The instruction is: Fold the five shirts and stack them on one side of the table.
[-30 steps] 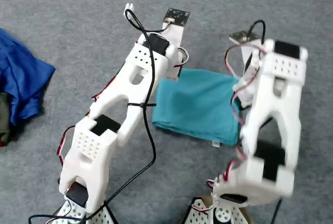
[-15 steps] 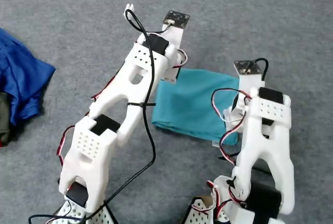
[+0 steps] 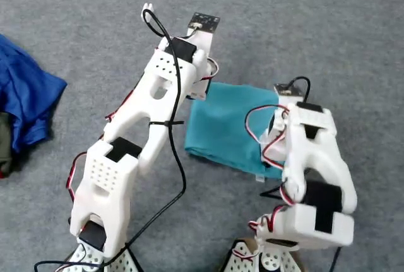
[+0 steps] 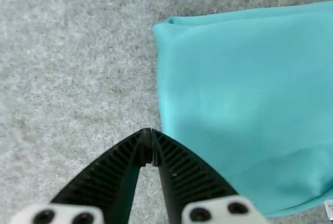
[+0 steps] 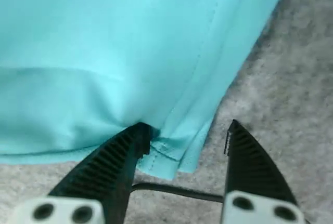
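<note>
**Right tool spread over the teal shirt's near corner, left tool closed at the far edge**

Nearest the arm bases, the right tool [image 5: 184, 130] hangs low over the near corner of the teal shirt [image 3: 230, 127]. Its jaws are wide apart and hold nothing. One finger [image 5: 125, 151] touches the cloth just inside the stitched hem, and the other stands over bare grey surface [image 3: 353, 51] beyond the edge, so the corner lies between them. That straddle looks like a set-up for pinching the corner, either to square the fold or to carry the shirt off. A thin black cable [image 5: 171, 190] crosses under the tool close to the hem, and it could get caught in a pinch made here.

The teal shirt lies flat in the middle of the surface between the two arms. It is already a compact rectangle with its layers doubled along the edge nearest the bases. By that shape, the folding looks largely done and the shirt awaits moving to the stacking side.

At the shirt's far corner on the other side, the left tool [image 4: 151, 143] is closed, tips meeting with no cloth between them. It sits just beside the shirt's edge over the grey surface, probably placed there to steady or nudge that edge.

Farther off, at the surface's edge on the left arm's side, rumpled blue shirts [image 3: 25, 95] lie unfolded, well apart from the teal one.
</note>
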`<act>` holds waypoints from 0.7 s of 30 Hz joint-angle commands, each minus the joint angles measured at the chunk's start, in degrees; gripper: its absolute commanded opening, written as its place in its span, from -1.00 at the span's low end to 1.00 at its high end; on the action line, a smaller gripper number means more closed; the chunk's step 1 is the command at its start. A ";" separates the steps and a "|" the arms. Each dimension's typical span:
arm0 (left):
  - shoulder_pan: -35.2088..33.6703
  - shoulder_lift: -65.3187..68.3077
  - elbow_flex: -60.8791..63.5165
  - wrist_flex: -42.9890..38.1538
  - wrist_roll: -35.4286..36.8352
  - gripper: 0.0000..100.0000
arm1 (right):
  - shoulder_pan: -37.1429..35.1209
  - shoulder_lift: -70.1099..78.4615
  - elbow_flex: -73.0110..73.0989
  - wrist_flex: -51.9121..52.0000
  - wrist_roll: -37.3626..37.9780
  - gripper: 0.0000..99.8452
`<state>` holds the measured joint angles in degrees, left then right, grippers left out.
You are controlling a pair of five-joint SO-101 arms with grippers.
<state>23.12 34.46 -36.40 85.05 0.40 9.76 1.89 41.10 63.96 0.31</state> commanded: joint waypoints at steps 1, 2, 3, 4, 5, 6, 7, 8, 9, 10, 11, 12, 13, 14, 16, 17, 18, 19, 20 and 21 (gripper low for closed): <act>-0.62 -1.10 -3.34 0.35 -0.35 -0.96 | -0.57 3.82 -3.21 0.35 -0.18 -0.57; -0.62 -1.10 -3.34 0.35 -0.35 -0.96 | -0.57 4.26 -3.38 0.44 -0.18 -0.61; -0.62 -1.10 -3.34 0.35 -0.35 -0.96 | -0.57 4.70 -3.47 0.53 -0.18 -0.67; -0.62 -1.10 -3.34 0.35 -0.35 -0.96 | -0.57 4.88 -3.47 0.62 -0.18 -0.73; -0.62 -1.10 -3.34 0.35 -0.35 -0.96 | -0.57 4.88 -3.47 0.62 -0.18 -0.78; -0.62 -1.10 -3.34 0.35 -0.35 -0.96 | -0.48 4.88 -3.47 0.62 -0.18 -0.81; -0.62 -1.10 -3.34 0.44 -0.35 -0.96 | -0.31 4.88 -3.47 0.62 -0.18 -0.84; -0.62 -1.10 -3.34 0.53 -0.35 -0.96 | -0.22 4.88 -3.47 0.53 -0.09 -0.86; -0.62 -1.10 -3.34 0.70 -0.35 -0.96 | -0.22 4.88 -3.47 0.44 -0.09 -0.87; -0.62 -1.10 -3.34 0.70 -0.35 -0.96 | -0.22 4.88 -3.47 0.35 -0.09 -0.88; -0.62 -1.10 -3.34 0.70 -0.35 -0.96 | -0.22 4.88 -3.47 0.35 -0.09 -0.89; -0.62 -1.10 -3.34 0.70 -0.35 -0.96 | -0.22 4.88 -3.47 0.53 -0.09 -0.90; -0.62 -1.10 -3.34 0.70 -0.35 -0.96 | -0.13 4.88 -3.56 0.70 -0.09 -0.90; -0.62 -1.10 -3.34 0.70 -0.35 -0.96 | -0.13 4.88 -3.56 0.70 -0.09 -0.90; -0.62 -1.10 -3.34 0.70 -0.35 -0.96 | -0.04 4.88 -3.56 0.70 0.00 -0.91; -0.62 -1.10 -3.34 0.79 -0.35 -0.96 | -0.04 4.88 -3.56 0.79 0.00 -0.92; -0.62 -1.19 -3.34 0.79 -0.35 -0.96 | -0.04 4.79 -3.56 1.14 0.09 -0.93; -0.62 -1.19 -3.34 1.14 -0.35 -0.96 | -0.04 4.79 -3.74 1.58 0.79 -0.95; -0.62 -1.19 -3.43 1.49 -0.35 -0.96 | -0.04 4.79 -4.35 2.02 2.02 -0.99; -0.62 -1.19 -3.43 1.58 -0.35 -0.96 | 0.04 4.79 -5.05 2.90 3.08 -0.99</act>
<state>23.12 34.46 -36.40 85.93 0.40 10.20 5.05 37.32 65.71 1.19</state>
